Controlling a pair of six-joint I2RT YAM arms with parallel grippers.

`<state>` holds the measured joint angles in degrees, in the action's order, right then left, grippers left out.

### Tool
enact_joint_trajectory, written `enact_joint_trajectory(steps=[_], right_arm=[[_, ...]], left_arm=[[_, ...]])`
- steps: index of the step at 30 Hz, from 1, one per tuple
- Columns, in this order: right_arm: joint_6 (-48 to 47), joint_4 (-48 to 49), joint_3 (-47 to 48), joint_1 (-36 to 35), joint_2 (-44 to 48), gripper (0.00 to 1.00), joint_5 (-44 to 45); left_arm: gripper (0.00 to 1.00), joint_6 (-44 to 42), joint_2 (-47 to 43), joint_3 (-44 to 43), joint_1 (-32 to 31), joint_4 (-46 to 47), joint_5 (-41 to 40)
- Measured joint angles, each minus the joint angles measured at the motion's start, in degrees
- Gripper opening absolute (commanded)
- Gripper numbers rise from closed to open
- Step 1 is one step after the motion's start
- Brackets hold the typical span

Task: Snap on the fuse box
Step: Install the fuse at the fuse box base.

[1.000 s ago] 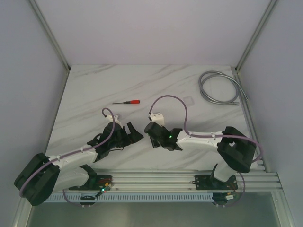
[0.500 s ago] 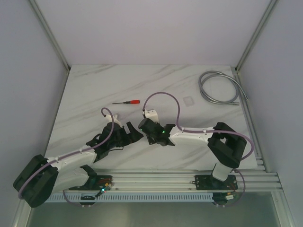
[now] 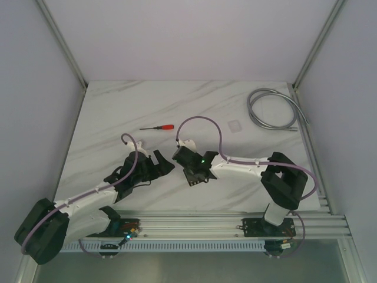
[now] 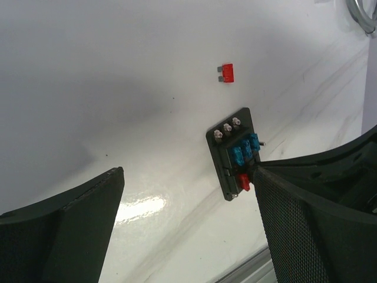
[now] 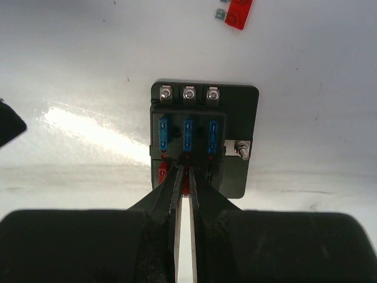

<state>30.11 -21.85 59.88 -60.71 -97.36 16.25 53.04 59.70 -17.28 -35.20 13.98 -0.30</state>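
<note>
The fuse box (image 5: 203, 141) is a flat black square lying on the table, with three blue fuses in its upper row and red ones below. My right gripper (image 5: 187, 175) is shut on a small red fuse (image 5: 187, 184) at the middle slot of the lower row. In the left wrist view the fuse box (image 4: 231, 154) sits to the right, its lower corner hidden behind one finger. My left gripper (image 4: 187, 172) is open with nothing but bare table between its fingers. From above, the left gripper (image 3: 161, 165) sits just left of the right gripper (image 3: 191, 168).
A loose red fuse (image 4: 226, 73) lies on the table beyond the fuse box, also seen at the right wrist view's top edge as the fuse (image 5: 238, 12). Further back are a small clear square lid (image 3: 235, 125), a red-handled screwdriver (image 3: 158, 127) and a coiled grey cable (image 3: 272, 109).
The right arm has kept its shut gripper over the fuse box. The left arm has edged forward a little, its gripper still open.
</note>
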Motion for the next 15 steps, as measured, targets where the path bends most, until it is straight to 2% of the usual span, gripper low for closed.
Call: enact_joint_trajectory(steps=[15], right_arm=[[-3.4, -10.0, 7.5, 0.5, -6.0, 0.0, -1.8]], left_arm=[[1.0, -2.3, -0.8, 0.0, 1.4, -0.8, -0.5]])
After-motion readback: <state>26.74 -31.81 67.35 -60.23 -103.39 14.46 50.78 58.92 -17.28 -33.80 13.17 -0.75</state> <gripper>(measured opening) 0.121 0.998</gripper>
